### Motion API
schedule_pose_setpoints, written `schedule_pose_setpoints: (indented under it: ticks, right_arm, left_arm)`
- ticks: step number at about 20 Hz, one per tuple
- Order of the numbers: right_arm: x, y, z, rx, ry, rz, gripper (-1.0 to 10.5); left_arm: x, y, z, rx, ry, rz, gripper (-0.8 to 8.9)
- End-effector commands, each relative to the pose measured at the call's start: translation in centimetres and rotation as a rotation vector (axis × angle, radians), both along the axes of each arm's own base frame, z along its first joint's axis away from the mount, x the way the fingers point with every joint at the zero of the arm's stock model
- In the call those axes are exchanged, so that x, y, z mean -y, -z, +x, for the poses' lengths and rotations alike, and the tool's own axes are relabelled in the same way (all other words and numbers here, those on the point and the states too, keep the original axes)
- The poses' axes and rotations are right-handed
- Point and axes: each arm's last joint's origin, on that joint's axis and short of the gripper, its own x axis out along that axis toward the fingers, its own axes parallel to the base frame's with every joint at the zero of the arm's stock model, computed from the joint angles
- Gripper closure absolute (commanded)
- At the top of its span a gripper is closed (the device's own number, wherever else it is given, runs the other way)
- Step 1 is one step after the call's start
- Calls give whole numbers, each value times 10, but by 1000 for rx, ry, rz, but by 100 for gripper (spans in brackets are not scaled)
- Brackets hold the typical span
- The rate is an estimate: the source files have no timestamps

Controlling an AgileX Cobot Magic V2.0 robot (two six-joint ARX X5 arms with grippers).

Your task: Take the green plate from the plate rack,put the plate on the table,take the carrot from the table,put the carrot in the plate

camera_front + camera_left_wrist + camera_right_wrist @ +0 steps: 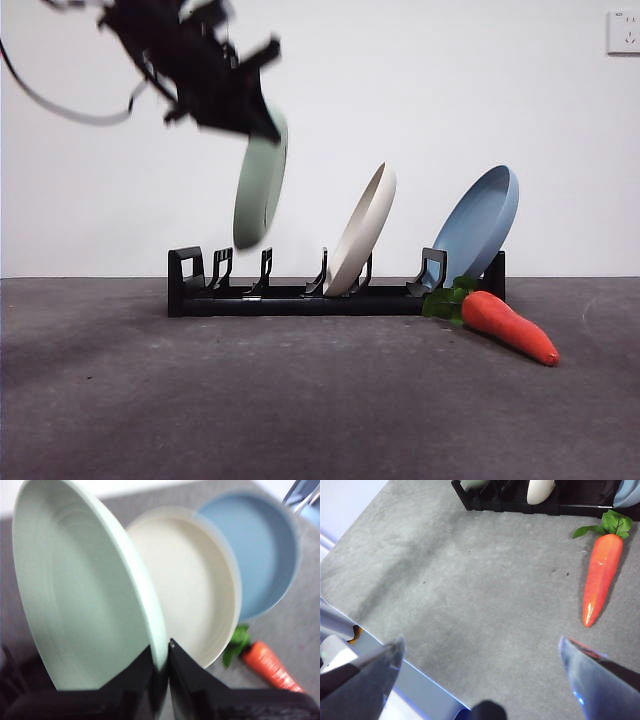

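Left gripper (161,652): jaws pinching the rim of the round pale sage-green plate (259,188), held clear above the long black plastic rack (300,297).
Rack: along the dark grey table's (250,400) far edge.
Glossy orange carrot (507,326): on the table at the rack's end.
Right gripper (482,655): jaws spread, holding nothing.

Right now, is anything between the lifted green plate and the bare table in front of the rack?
Nothing visible. The left pincer holds the green plate above the plate rack; the carrot lies off to one side.
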Motion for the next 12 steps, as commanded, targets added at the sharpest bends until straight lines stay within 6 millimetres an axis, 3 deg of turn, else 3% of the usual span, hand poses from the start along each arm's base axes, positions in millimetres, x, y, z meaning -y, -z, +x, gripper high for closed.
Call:
schedule_pose_setpoints:
  ticks: [1,4,7,12]
  right_arm:
    - [0,-2,0,13,-6,-1,381]
    - [0,-2,0,13,-6,-1,381]
    - [0,-2,0,13,-5,-1,381]
    - [0,-2,0,14,-5,-1,381]
  left_arm:
    - [-5,-34,-16,64,-1,-17,822]
    - [-14,-66,-51,88,24,8,821]
    - [-14,-84,-95,84,11,177,819]
    - [21,-78,-156,26,153,486,819]
